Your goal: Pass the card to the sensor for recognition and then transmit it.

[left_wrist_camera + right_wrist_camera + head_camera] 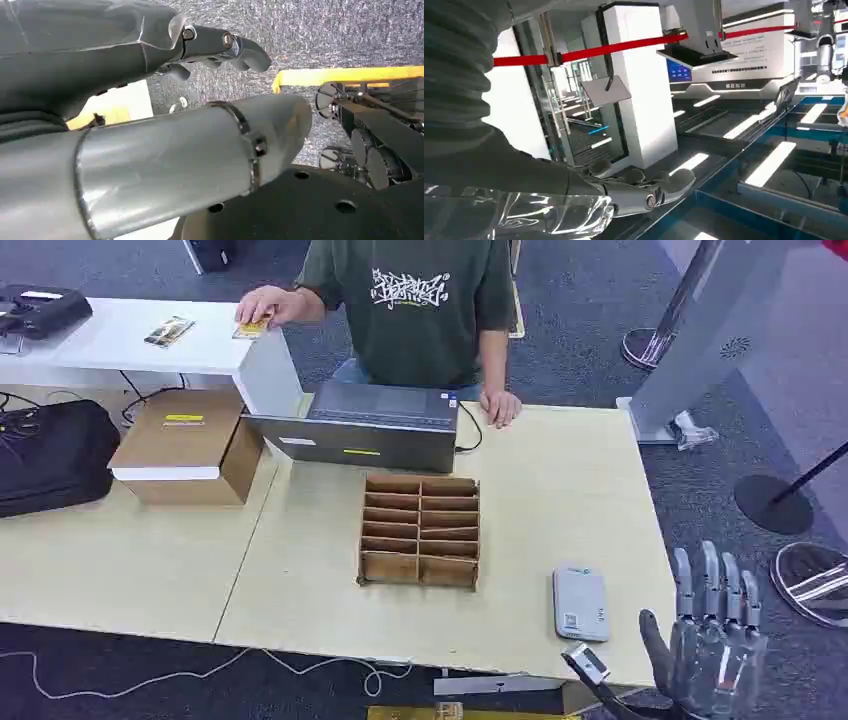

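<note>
You are looking down on a pale wooden table (560, 490) standing on grey carpet, butted against a second pale table (110, 560) on the left, with a white table (120, 340) beyond that. A person in a dark green shirt (420, 310) is standing at the far edge, one hand resting on the pale table's back rim and the other pressing on a yellow card (252, 328) at the white table's near corner. Another card (169, 331) is lying just beside it, further left.

Near the middle, a brown cardboard divider tray (420, 530) is sitting just in front of a dark grey laptop (365, 425). The grey sensor (580, 604) is lying flat near the front right corner, well apart from both cards. A cardboard carton (190, 445) and a black bag (50, 455) are occupying the left table.

Your right hand (712, 640) is hovering off the table's front right corner, fingers straight and spread, gripping nothing — the right wrist view is showing the same loose fingers (664, 182). Your left hand (220, 47) is hanging over the carpet with its fingers extended and nothing in them.

Bare tabletop is lying between the tray and the right edge. To the right of the table, a white kiosk (700, 340) and round stanchion bases (775, 502) are standing on the carpet — and a cable (200, 672) is trailing along the floor under the front edge.
</note>
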Controlling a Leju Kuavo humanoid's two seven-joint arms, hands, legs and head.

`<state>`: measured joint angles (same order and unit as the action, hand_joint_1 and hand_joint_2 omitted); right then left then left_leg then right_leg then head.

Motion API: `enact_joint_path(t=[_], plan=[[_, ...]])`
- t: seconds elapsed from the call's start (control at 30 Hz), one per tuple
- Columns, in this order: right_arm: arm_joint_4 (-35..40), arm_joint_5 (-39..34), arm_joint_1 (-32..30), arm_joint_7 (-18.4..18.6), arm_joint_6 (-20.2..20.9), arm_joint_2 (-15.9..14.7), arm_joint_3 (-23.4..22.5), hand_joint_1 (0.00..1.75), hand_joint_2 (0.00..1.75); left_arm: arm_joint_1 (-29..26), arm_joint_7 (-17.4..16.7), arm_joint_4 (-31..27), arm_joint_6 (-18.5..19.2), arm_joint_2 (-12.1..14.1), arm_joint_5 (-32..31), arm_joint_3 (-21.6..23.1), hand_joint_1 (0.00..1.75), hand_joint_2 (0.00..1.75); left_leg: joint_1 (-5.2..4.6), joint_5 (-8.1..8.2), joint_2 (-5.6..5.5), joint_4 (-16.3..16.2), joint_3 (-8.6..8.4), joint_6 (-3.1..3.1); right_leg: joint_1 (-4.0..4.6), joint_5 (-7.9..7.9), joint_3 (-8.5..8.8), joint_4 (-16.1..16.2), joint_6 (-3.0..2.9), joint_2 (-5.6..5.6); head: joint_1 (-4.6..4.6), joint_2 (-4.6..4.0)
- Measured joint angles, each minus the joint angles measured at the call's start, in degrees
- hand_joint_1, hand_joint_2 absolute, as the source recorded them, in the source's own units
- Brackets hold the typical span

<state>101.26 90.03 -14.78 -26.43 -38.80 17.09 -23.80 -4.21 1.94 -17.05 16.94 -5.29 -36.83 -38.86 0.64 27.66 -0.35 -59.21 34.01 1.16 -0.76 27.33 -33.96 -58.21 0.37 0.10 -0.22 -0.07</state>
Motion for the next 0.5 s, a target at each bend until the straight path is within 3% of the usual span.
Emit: enact_joint_path(t=[0.5], plan=[[-1.42,0.00,0.34,3.98,0.13,-0.11,1.25,0.00,1.75,0.09,-0.94,-1.05,0.04,-0.31,-1.60,0.00,0.00,0.00,0.00,0.00,-0.01,0.00,0.00,0.00,0.00,0.00,0.01,0.00,0.00,-0.01,0.00,0.00]])
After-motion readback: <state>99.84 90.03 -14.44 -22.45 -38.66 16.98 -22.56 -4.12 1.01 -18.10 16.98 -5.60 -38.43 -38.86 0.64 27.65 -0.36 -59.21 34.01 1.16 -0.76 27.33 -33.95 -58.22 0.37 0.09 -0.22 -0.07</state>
